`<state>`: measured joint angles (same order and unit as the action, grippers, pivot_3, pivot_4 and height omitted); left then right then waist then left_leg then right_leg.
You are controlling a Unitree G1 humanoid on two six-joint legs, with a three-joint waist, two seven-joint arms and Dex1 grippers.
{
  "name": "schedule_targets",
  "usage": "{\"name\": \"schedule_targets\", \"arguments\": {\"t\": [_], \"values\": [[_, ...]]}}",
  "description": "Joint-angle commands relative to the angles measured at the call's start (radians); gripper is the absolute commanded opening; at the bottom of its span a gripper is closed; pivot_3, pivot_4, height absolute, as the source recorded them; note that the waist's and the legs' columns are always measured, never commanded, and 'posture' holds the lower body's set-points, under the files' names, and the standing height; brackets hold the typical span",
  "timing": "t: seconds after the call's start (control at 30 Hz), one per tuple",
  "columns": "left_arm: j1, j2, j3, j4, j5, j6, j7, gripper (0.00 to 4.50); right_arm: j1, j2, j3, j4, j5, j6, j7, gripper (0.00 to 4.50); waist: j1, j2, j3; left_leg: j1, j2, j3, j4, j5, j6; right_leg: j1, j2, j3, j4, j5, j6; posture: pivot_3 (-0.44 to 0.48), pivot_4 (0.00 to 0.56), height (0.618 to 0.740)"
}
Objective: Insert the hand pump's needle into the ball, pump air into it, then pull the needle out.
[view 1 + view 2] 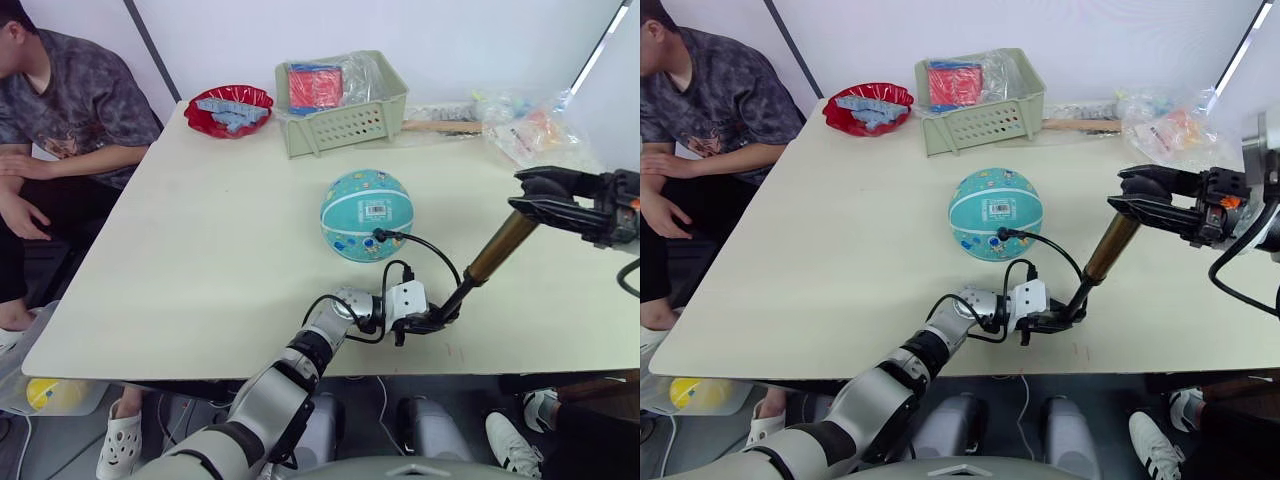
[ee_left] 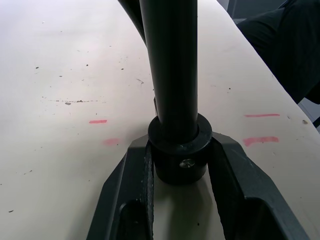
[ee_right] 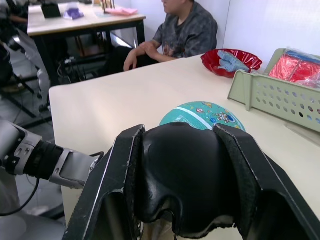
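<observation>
In the left eye view the ball (image 1: 366, 214) sits on the worktop (image 1: 200, 250) near its middle, barcode label facing up. The pump (image 1: 487, 256) stands tilted at the ball's 4 o'clock, its foot low and its handle high; the black hose (image 1: 425, 246) arcs from it to the ball's near side, where the needle's fitting (image 1: 380, 236) meets the skin, the pin itself too small to make out. The left hand (image 1: 428, 322) clamps the pump's foot; the right hand (image 1: 545, 196) closes on the handle. At 11 o'clock of the ball lies a red bowl (image 1: 229, 108), at 12 a basket (image 1: 345, 102). A person (image 1: 60, 110) sits at 10. The left wrist view shows the fingers (image 2: 137, 170) pressed against the black end cap (image 2: 179, 150). The right wrist view shows the fingers (image 3: 117, 170) gripping the black handle (image 3: 182, 175), the ball beyond.
</observation>
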<state>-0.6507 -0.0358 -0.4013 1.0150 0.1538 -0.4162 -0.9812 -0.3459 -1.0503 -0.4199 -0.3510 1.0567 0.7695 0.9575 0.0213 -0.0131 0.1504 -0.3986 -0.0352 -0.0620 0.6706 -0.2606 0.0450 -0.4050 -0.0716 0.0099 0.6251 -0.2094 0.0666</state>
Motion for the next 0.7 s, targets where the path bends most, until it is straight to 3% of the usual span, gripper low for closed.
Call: {"name": "schedule_targets", "arguments": {"t": [0.03, 0.37, 0.7], "values": [[0.026, 0.009, -0.038, 0.049, 0.050, 0.026, -0.010, 1.09, -0.046, -0.028, -0.102, 0.011, 0.011, -0.010, -0.024, 1.66, 0.001, 0.000, 0.000, 0.000, 0.000, 0.000, 0.000, 0.000, 0.000, 0.000, 0.000, 0.000, 0.000, 0.000, 0.000, 0.000, 0.150, 0.738], [0.032, 0.009, -0.038, 0.042, 0.049, 0.028, -0.013, 1.09, 0.054, 0.007, -0.021, -0.047, -0.091, -0.054, -0.008, 1.66, 0.003, 0.000, 0.000, 0.000, 0.000, 0.000, 0.000, 0.000, 0.000, -0.001, 0.000, 0.000, 0.000, 0.000, 0.000, 0.000, 0.150, 0.738], [0.034, 0.010, -0.039, 0.039, 0.049, 0.029, -0.012, 1.09, 0.270, 0.193, 0.196, -0.032, -0.331, -0.274, 0.004, 1.66, 0.001, -0.006, -0.004, 0.002, 0.001, 0.000, 0.000, 0.000, 0.000, 0.001, 0.001, 0.000, 0.000, 0.000, 0.000, 0.000, 0.150, 0.738]]}}
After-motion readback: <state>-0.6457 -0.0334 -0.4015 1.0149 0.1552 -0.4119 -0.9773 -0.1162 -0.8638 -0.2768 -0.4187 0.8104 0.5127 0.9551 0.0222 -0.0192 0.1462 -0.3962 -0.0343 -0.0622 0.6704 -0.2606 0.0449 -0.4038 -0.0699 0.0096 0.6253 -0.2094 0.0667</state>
